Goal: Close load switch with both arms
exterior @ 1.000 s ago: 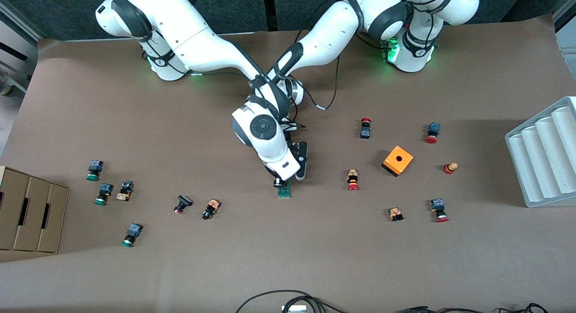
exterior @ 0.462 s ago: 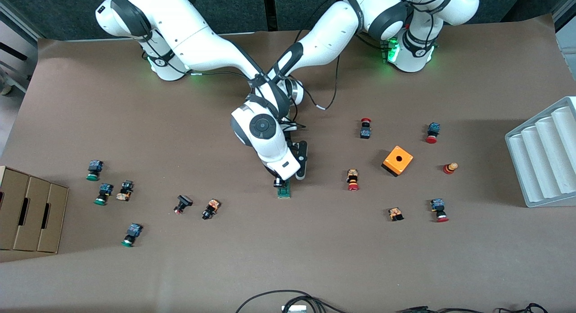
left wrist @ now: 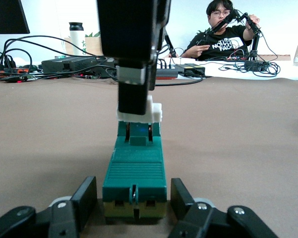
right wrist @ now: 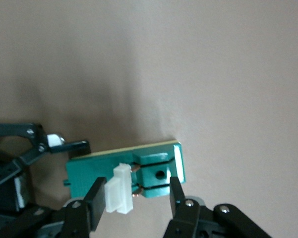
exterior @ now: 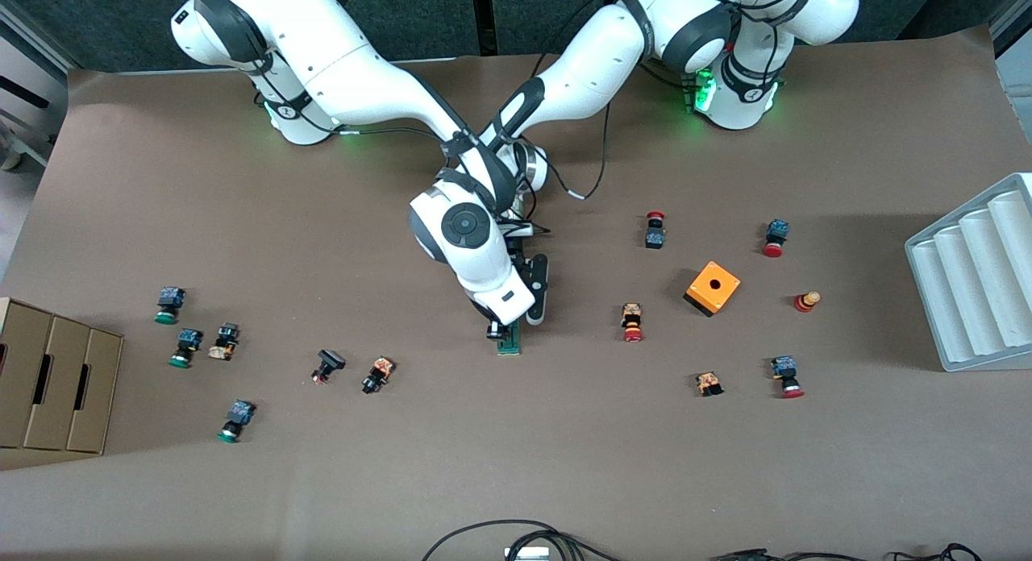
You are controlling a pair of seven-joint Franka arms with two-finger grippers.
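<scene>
In the front view the load switch (exterior: 509,342) lies on the table (exterior: 516,464), under the two crossed arms, its long axis toward the camera. In the left wrist view the left gripper (left wrist: 133,204) stands open around the block's near end; the long axis points away from it. In the right wrist view the right gripper (right wrist: 135,197) straddles the white sliding piece (right wrist: 119,195); one finger (right wrist: 96,198) touches it, the other stands apart.
</scene>
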